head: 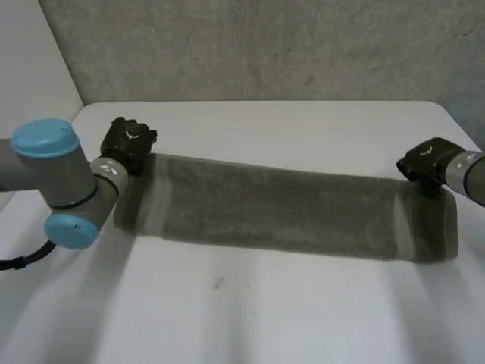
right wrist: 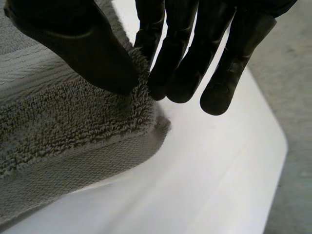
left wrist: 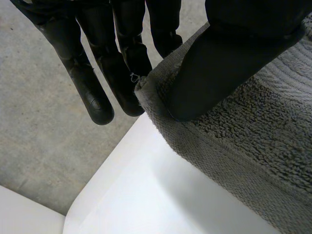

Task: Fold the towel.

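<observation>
Towel (head: pixel 288 216) lies as a long strip across the table (head: pixel 227 318), prob. already folded once lengthwise. Left hand (head: pixel 127 144) is at the far corner of the L end, right hand (head: pixel 426 163) at the far corner of the R end. Each pinches its corner, thumb on top, fingers behind the edge. Likely reason: both ends lift together & the strip stays taut for the next fold.

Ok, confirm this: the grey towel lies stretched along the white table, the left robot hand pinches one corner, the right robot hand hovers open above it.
Wrong on the right robot hand: the right wrist view shows it pinching a corner of the towel between thumb and fingers. The left robot hand pinches one too, towel stretched along the table.
</observation>
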Controlling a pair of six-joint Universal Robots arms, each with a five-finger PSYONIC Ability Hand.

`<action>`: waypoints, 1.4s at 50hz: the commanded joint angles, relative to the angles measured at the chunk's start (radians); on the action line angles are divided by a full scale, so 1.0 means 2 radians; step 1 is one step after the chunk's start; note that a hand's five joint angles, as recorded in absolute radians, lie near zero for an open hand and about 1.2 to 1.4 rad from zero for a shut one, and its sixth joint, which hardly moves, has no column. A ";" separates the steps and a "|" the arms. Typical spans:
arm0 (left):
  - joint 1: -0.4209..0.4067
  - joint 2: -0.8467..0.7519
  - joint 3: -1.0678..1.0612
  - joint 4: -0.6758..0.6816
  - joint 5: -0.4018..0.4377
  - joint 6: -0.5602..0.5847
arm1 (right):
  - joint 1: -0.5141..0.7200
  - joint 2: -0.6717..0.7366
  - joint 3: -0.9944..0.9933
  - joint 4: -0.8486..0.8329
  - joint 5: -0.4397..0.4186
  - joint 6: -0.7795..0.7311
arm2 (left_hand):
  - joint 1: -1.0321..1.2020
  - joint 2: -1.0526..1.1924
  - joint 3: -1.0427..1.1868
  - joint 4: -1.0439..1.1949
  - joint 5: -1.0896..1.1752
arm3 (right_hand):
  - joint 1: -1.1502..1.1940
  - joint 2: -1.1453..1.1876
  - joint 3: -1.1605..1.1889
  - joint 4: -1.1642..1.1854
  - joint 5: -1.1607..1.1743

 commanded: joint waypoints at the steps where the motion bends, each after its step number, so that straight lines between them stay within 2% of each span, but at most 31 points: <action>1: -0.001 -0.055 0.071 -0.033 -0.008 0.000 | 0.016 0.042 -0.058 -0.034 0.014 0.001 | 0.103 0.090 0.090 0.089 0.098 | 0.039 0.030 0.030 0.030 0.027; 12: -0.001 -0.086 0.094 -0.034 -0.013 0.003 | 0.034 0.101 -0.116 -0.072 0.029 -0.001 | 0.103 0.090 0.090 0.089 0.098 | 0.030 0.022 0.022 0.022 0.019; 13: -0.001 -0.089 0.094 -0.034 -0.014 0.003 | 0.038 0.110 -0.124 -0.072 0.036 -0.001 | 0.103 0.090 0.090 0.089 0.098 | -0.096 -0.104 -0.105 -0.105 -0.108; 14: -0.001 -0.091 0.094 -0.034 -0.014 0.003 | 0.040 0.118 -0.130 -0.072 0.045 -0.001 | -0.023 -0.037 -0.037 -0.037 -0.028 | -0.398 -0.406 -0.407 -0.407 -0.410; 15: -0.001 -0.091 0.094 -0.034 -0.014 0.003 | 0.040 0.118 -0.130 -0.072 0.045 -0.001 | -0.025 -0.038 -0.038 -0.039 -0.030 | -0.401 -0.409 -0.410 -0.410 -0.413; 16: -0.001 -0.092 0.094 -0.033 -0.016 0.003 | 0.042 0.126 -0.136 -0.072 0.057 -0.001 | -0.379 -0.392 -0.393 -0.393 -0.384 | -0.572 -0.580 -0.581 -0.581 -0.584; 17: -0.001 -0.091 0.096 -0.033 -0.020 0.003 | 0.042 0.132 -0.141 -0.072 0.070 -0.001 | -0.486 -0.499 -0.499 -0.500 -0.491 | -0.572 -0.580 -0.581 -0.581 -0.584; 19: -0.001 -0.089 0.096 -0.033 -0.026 0.002 | 0.043 0.134 -0.145 -0.072 0.082 0.000 | -0.507 -0.521 -0.521 -0.521 -0.512 | -0.572 -0.580 -0.581 -0.581 -0.584; 26: -0.008 -0.065 0.097 -0.032 -0.035 -0.001 | 0.047 0.119 -0.150 -0.072 0.095 0.027 | -0.508 -0.521 -0.521 -0.522 -0.513 | -0.572 -0.580 -0.581 -0.581 -0.584; 31: -0.011 -0.024 0.083 -0.036 -0.037 -0.008 | 0.047 0.060 -0.128 -0.073 0.090 0.099 | -0.506 -0.519 -0.519 -0.520 -0.511 | -0.572 -0.580 -0.581 -0.581 -0.584; 33: -0.011 0.014 0.046 -0.039 -0.041 -0.026 | 0.044 0.012 -0.082 -0.075 0.085 0.131 | -0.506 -0.519 -0.519 -0.520 -0.511 | -0.572 -0.580 -0.581 -0.581 -0.584; 34: -0.011 0.015 0.045 -0.039 -0.041 -0.027 | 0.044 0.012 -0.082 -0.075 0.085 0.131 | -0.506 -0.519 -0.519 -0.520 -0.511 | -0.572 -0.580 -0.581 -0.581 -0.584; 36: -0.011 0.040 0.017 -0.037 -0.042 -0.040 | 0.042 -0.045 -0.019 -0.085 0.064 0.145 | -0.506 -0.519 -0.519 -0.520 -0.511 | -0.572 -0.580 -0.581 -0.581 -0.584; 38: -0.010 0.089 -0.046 -0.032 -0.040 -0.068 | 0.042 -0.072 0.020 -0.090 0.051 0.146 | -0.506 -0.519 -0.519 -0.520 -0.511 | -0.572 -0.580 -0.581 -0.581 -0.584; 39: -0.010 0.089 -0.047 -0.032 -0.040 -0.068 | 0.042 -0.072 0.020 -0.090 0.051 0.146 | -0.506 -0.519 -0.519 -0.520 -0.511 | -0.572 -0.580 -0.581 -0.581 -0.584; 41: -0.009 0.134 -0.107 -0.020 -0.039 -0.094 | 0.042 -0.120 0.096 -0.106 0.029 0.149 | -0.506 -0.519 -0.519 -0.520 -0.511 | -0.572 -0.580 -0.581 -0.581 -0.584; 42: -0.009 0.134 -0.107 -0.020 -0.039 -0.094 | 0.042 -0.120 0.096 -0.106 0.029 0.149 | -0.506 -0.519 -0.519 -0.520 -0.511 | -0.572 -0.580 -0.581 -0.581 -0.584; 46: -0.007 0.187 -0.194 0.014 -0.037 -0.134 | 0.029 -0.164 0.200 -0.141 0.002 0.152 | -0.506 -0.519 -0.519 -0.520 -0.511 | -0.572 -0.580 -0.581 -0.581 -0.584; 47: -0.007 0.187 -0.194 0.014 -0.037 -0.134 | 0.029 -0.164 0.200 -0.141 0.001 0.152 | -0.506 -0.519 -0.519 -0.520 -0.511 | -0.572 -0.580 -0.581 -0.581 -0.584; 50: -0.005 0.222 -0.254 0.059 -0.035 -0.165 | 0.012 -0.176 0.294 -0.198 -0.015 0.152 | -0.508 -0.521 -0.521 -0.522 -0.513 | -0.572 -0.580 -0.581 -0.581 -0.584; 53: -0.002 0.239 -0.281 0.088 -0.035 -0.178 | -0.002 -0.177 0.342 -0.239 -0.020 0.152 | -0.506 -0.519 -0.519 -0.520 -0.511 | -0.563 -0.571 -0.572 -0.571 -0.574; 58: 0.004 0.249 -0.302 0.121 -0.037 -0.187 | -0.027 -0.177 0.385 -0.288 -0.023 0.151 | -0.508 -0.521 -0.521 -0.522 -0.513 | -0.542 -0.550 -0.551 -0.551 -0.554; 64: 0.006 0.249 -0.307 0.129 -0.038 -0.188 | -0.046 -0.160 0.397 -0.326 -0.024 0.149 | -0.508 -0.521 -0.521 -0.522 -0.513 | -0.472 -0.480 -0.480 -0.480 -0.483; 69: 0.006 0.249 -0.315 0.132 -0.037 -0.188 | -0.060 -0.118 0.386 -0.344 -0.025 0.142 | -0.508 -0.521 -0.521 -0.522 -0.513 | -0.328 -0.336 -0.337 -0.337 -0.340; 70: 0.006 0.249 -0.315 0.132 -0.037 -0.188 | -0.060 -0.118 0.386 -0.344 -0.025 0.142 | -0.508 -0.521 -0.521 -0.522 -0.513 | -0.328 -0.336 -0.337 -0.336 -0.340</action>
